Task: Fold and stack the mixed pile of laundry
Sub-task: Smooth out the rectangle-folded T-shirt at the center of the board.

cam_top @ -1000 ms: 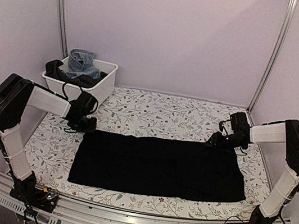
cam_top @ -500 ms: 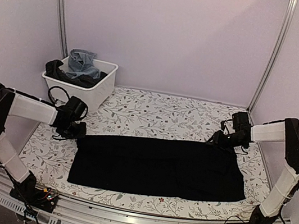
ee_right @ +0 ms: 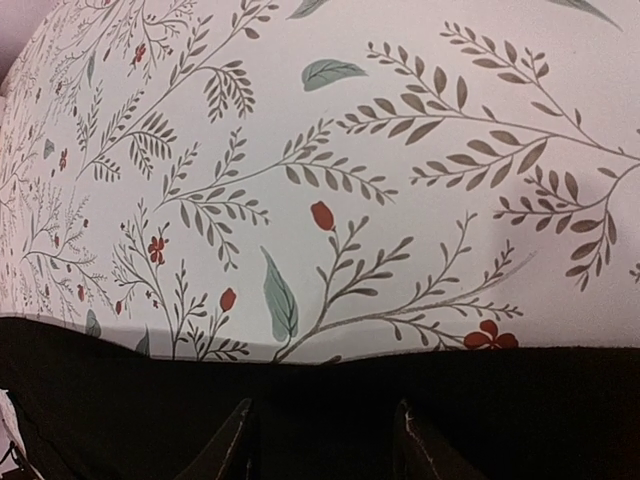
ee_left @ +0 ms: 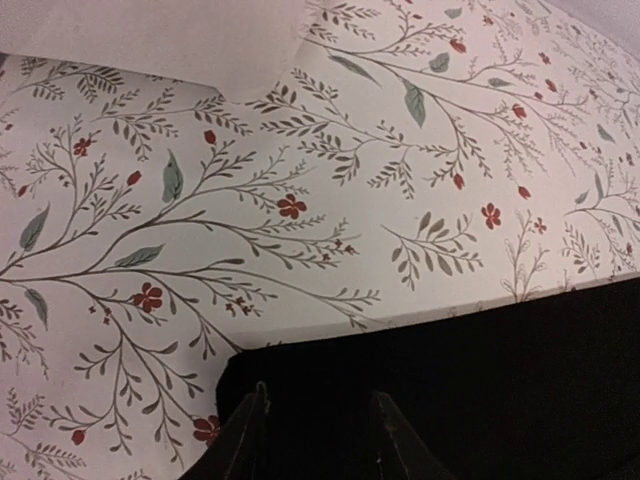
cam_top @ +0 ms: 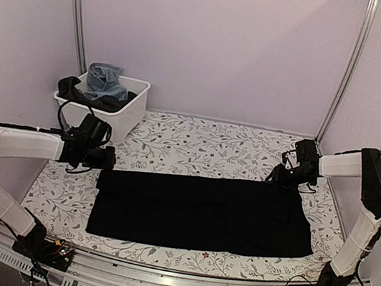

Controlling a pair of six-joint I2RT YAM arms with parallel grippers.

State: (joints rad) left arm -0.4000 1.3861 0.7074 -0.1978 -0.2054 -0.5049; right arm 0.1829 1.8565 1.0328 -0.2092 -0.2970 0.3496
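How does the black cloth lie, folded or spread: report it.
Spread. The black cloth lies flat as one wide rectangle on the floral table; whether it is doubled into layers, cannot tell.

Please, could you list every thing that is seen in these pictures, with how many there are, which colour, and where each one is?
black cloth: one, black, spread flat across the middle of the table
bin: one, white, far left corner of the table
jeans: one, light blue, on top in the bin
dark clothes: number unclear, black, in the bin, hanging over its left rim
table cover: one, white with leaf and flower print, under everything
frame posts: two, silver, at the back corners
left gripper: one, black, fingers apart, at the cloth's far left corner
right gripper: one, black, fingers apart, at the cloth's far right edge
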